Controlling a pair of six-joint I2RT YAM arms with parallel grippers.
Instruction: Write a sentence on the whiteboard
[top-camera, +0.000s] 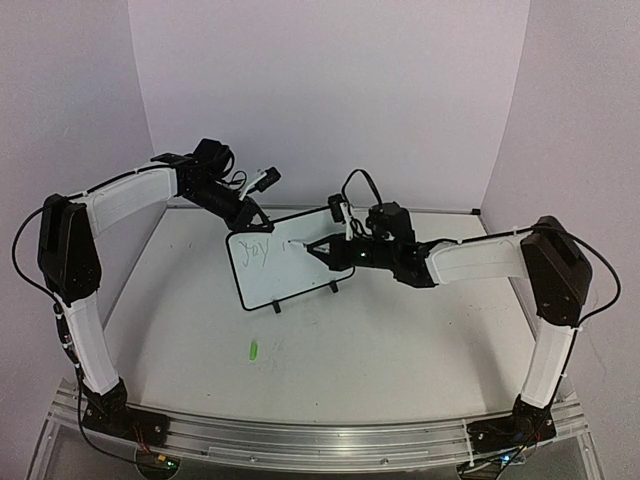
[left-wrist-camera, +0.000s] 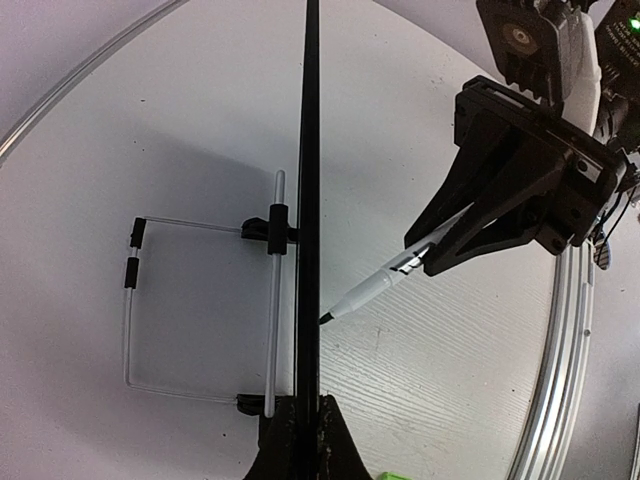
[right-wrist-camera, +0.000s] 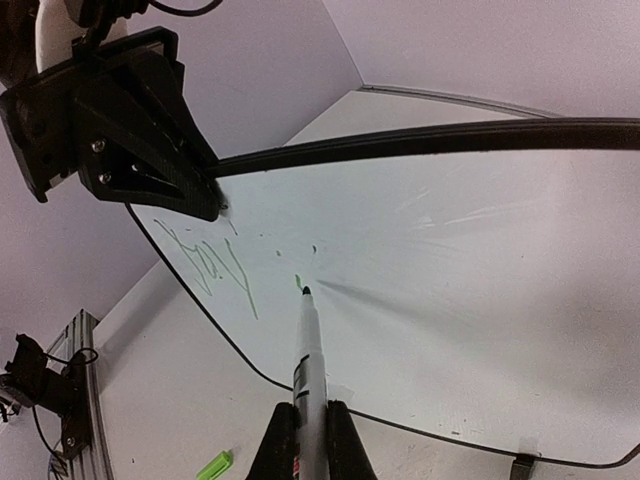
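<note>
from the top camera i see the whiteboard (top-camera: 285, 268) standing upright on its two black feet (top-camera: 275, 308), a little toward 12 o'clock of the table (top-camera: 400, 340) centre, its white face turned toward the arms and its left end swung nearer to me

my left gripper (top-camera: 245, 215) is clenched on the board's top edge at the 11 o'clock corner; the right wrist view shows its black fingers (right-wrist-camera: 190, 190) pinching the frame there

my right gripper (top-camera: 320, 247) reaches in from 3 o'clock and grips a marker (right-wrist-camera: 305, 350) firmly between its fingers, with the tip touching the white face near the middle

the sentence (right-wrist-camera: 215, 265) so far is a short green scrawl at 10 o'clock on the face, plus a small green mark right at the tip; i cannot read it for sure

a green cap (top-camera: 254, 350) lies loose on the table at 6 o'clock of the board, well apart from it
</note>
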